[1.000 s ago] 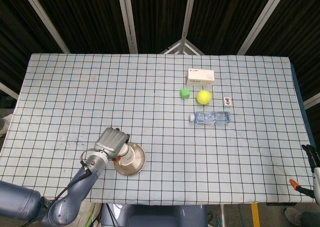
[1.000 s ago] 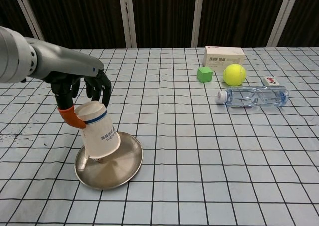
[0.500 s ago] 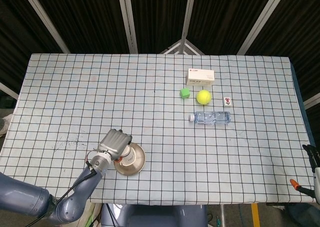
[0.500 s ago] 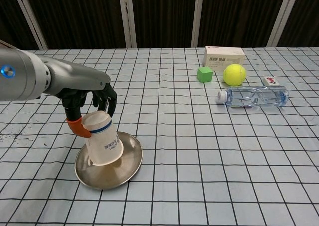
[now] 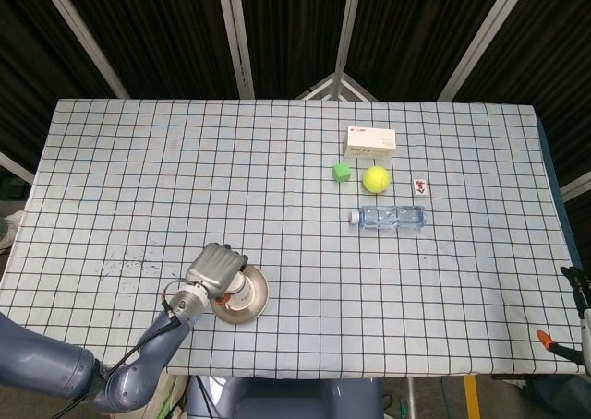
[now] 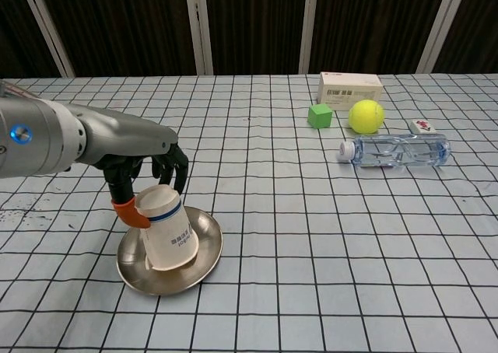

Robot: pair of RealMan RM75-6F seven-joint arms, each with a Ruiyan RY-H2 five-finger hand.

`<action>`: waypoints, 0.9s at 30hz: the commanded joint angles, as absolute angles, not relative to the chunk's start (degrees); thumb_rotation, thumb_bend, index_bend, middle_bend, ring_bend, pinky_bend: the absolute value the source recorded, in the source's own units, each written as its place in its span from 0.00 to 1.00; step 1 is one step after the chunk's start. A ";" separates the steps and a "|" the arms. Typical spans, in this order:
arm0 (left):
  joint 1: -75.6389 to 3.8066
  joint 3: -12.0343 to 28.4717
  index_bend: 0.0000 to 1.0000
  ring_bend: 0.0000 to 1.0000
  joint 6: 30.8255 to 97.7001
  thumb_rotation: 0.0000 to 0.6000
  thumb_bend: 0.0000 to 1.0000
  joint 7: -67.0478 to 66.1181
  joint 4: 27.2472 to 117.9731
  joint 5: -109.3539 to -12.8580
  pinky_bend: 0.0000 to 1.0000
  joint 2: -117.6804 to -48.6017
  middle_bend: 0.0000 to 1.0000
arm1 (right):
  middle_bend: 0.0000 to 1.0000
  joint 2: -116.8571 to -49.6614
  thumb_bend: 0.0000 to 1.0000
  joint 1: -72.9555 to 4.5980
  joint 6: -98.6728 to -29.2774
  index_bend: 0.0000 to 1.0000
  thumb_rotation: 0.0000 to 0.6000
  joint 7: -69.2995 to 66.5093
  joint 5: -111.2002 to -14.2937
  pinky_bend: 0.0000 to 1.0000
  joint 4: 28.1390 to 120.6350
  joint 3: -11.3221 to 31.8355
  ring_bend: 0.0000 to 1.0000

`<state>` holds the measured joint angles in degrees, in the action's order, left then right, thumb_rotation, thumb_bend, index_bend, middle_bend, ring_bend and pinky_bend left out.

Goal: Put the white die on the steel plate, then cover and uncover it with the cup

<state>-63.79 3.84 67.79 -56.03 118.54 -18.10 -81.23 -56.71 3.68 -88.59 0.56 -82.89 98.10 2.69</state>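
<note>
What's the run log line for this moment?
left hand: holds paper cup | cup: inverted on steel plate | die: hidden | right hand: visible at head view's right edge

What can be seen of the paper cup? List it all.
The cup is a white paper cup with a dark blue band near its base and dark print on its side. It is upside down on the steel plate, mouth down and leaning slightly, base up. The left hand grips it from above around the base end, with an orange-tipped digit against its side. The head view shows its round base beside the hand. Nothing under it can be seen.
</note>
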 commanded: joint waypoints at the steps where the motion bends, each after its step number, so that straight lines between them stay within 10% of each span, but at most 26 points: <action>1: -63.34 3.39 0.45 0.26 68.37 1.00 0.47 -55.07 117.66 -20.87 0.33 -82.07 0.42 | 0.14 -56.72 0.04 3.66 -88.37 0.12 1.00 0.40 -82.75 0.14 98.02 2.66 0.15; 27: -61.40 -2.02 0.48 0.26 66.63 1.00 0.47 -54.28 115.87 -35.12 0.33 -84.81 0.42 | 0.14 -56.29 0.04 3.65 -87.87 0.12 1.00 -0.24 -82.10 0.14 98.37 2.79 0.15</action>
<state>-61.06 -1.56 66.06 -53.07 115.57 -34.69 -85.08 -56.29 3.66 -87.84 -0.21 -82.06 98.33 2.77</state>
